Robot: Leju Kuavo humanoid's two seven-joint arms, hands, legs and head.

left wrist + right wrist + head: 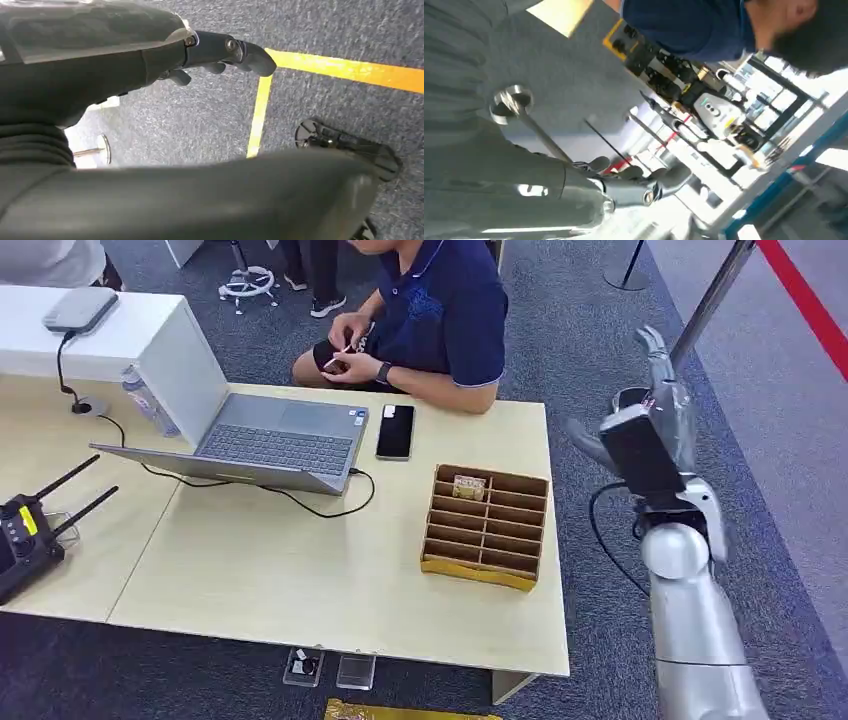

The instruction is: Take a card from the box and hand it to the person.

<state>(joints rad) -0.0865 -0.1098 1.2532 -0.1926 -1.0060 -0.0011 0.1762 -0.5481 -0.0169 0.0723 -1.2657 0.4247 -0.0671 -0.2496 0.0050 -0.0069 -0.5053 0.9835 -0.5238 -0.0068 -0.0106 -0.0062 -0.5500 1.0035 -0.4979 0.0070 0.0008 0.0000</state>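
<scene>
Reaching well means lowering the raised, seemingly empty, spread-fingered right hand [668,390] to the small card [468,486] in the brown compartmented cardboard box [486,527].

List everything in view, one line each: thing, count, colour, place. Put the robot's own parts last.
Table: one, light wood, centre.
Box: one, brown cardboard with compartments, on the table's right part.
Card: one seen, pale, in a far-row compartment of the box.
Laptop: one, grey, open, on the table before the person.
Phone: one, black, right of the laptop.
Controller: one, black with antennas, at the table's left edge.
Person: one, dark blue shirt, seated behind the table.
Right hand: one, grey, raised right of the table, holding nothing.
Left hand: one, dark, over grey carpet with yellow lines.
</scene>
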